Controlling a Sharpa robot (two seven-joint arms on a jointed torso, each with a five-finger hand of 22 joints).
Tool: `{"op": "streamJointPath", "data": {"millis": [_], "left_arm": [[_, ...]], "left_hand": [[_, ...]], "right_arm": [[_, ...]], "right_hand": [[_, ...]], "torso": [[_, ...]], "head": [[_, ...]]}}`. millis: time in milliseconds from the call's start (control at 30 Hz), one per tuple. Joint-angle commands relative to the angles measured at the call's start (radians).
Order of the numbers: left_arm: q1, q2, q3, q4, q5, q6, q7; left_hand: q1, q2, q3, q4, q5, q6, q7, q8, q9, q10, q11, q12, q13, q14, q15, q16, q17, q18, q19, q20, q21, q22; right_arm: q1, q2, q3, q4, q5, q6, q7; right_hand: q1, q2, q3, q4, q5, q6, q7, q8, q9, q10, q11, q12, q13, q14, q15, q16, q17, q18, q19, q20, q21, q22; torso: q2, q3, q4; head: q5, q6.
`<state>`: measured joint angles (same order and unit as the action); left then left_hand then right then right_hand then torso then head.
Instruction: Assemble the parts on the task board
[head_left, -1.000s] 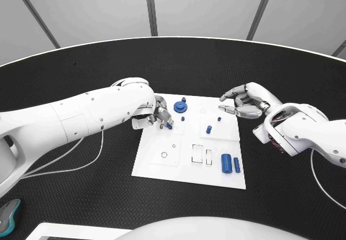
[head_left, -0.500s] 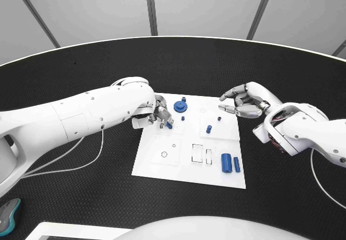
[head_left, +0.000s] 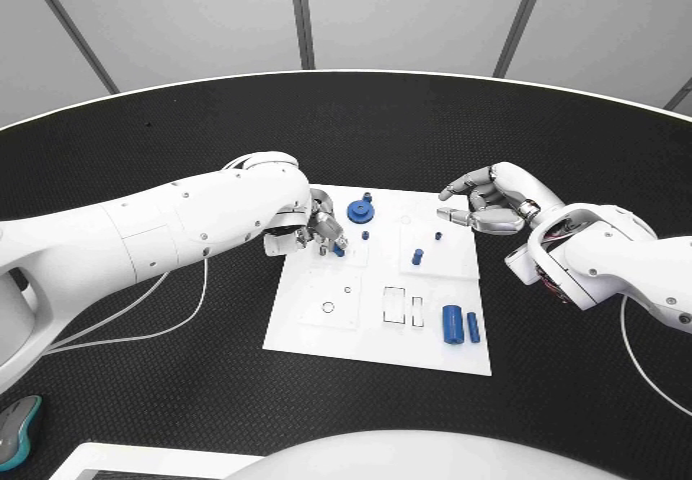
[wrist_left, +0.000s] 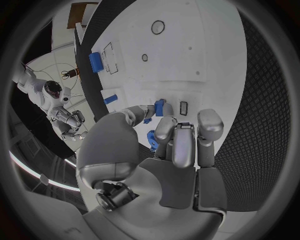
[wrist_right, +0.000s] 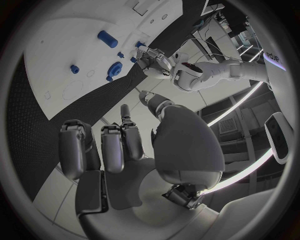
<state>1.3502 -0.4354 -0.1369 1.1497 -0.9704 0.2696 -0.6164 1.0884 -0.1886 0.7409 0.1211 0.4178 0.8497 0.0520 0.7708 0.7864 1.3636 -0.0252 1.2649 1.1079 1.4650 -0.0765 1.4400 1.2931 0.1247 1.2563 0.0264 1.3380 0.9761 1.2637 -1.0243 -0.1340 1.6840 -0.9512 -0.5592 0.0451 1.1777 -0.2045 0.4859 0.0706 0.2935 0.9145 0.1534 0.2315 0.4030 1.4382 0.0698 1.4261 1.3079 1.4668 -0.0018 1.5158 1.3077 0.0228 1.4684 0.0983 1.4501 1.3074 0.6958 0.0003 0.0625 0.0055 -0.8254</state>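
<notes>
Almost nothing has changed over the last second, which suggests the robot is in a slow, careful placing step rather than travelling between parts. The left hand (head_left: 315, 232) stays over the left edge of the white board (head_left: 361, 330), its fingers together on a small blue peg (wrist_left: 160, 107) pinched at the fingertips, as the left wrist view shows; the peg is held above the board's surface near a small slot, so I judge it is about to be seated. The right hand (head_left: 486, 207) still hovers just off the board's far right corner, fingers loosely curled and holding nothing. On the board, the blue gear (head_left: 361, 211) stands near the far edge, two short blue pins (head_left: 418, 257) stand upright in the middle right area, and two blue cylinders (head_left: 460, 324) lie side by side near the near right corner, all where they were before. Compared with the earlier picture, the right hand has not moved; the left hand's hold looks the same. Several parts remain loose, so the assembly is at an early to middle stage.
</notes>
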Motion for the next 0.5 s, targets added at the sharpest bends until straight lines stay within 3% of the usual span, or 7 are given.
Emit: {"op": "streamJointPath", "data": {"millis": [33, 500], "left_arm": [[0.0, 0.001, 0.0, -0.001, 0.0, -0.002, -0.001], [0.0, 0.005, 0.0, -0.007, 0.0, 0.001, -0.002]], "left_hand": [[0.013, 0.0, 0.171, -0.178, 0.006, 0.007, 0.002, 0.003, 0.0, 0.006, 0.0, 0.007, 0.001, 0.04, -0.008, 0.002, 0.001, -0.007, 0.008, -0.001, 0.004, 0.002], [0.013, -0.002, 0.17, -0.179, 0.019, 0.01, 0.001, 0.003, 0.0, 0.009, -0.001, 0.009, 0.004, 0.04, -0.009, 0.002, 0.001, -0.007, 0.009, -0.001, 0.005, 0.004]], "right_arm": [[0.0, 0.0, 0.0, 0.0, 0.0, 0.0, 0.0], [0.0, 0.001, 0.0, -0.001, 0.0, 0.001, 0.0]], "right_hand": [[-0.002, 0.003, 0.001, 0.006, 0.003, -0.008, -0.002, 0.005, -0.001, 0.002, -0.005, -0.002, 0.115, 0.074, -0.009, -0.002, 0.138, 0.015, 0.037, -0.008, -0.004, 0.126], [-0.004, 0.003, -0.001, 0.009, 0.005, -0.009, -0.003, 0.007, -0.001, 0.003, -0.005, -0.001, 0.116, 0.074, -0.01, -0.002, 0.137, 0.015, 0.037, -0.008, -0.005, 0.126]], "torso": [[-0.001, 0.0003, 0.0001], [-0.001, 0.0008, -0.0001]], "head": [[0.0, 0.0], [-0.003, -0.001]]}}
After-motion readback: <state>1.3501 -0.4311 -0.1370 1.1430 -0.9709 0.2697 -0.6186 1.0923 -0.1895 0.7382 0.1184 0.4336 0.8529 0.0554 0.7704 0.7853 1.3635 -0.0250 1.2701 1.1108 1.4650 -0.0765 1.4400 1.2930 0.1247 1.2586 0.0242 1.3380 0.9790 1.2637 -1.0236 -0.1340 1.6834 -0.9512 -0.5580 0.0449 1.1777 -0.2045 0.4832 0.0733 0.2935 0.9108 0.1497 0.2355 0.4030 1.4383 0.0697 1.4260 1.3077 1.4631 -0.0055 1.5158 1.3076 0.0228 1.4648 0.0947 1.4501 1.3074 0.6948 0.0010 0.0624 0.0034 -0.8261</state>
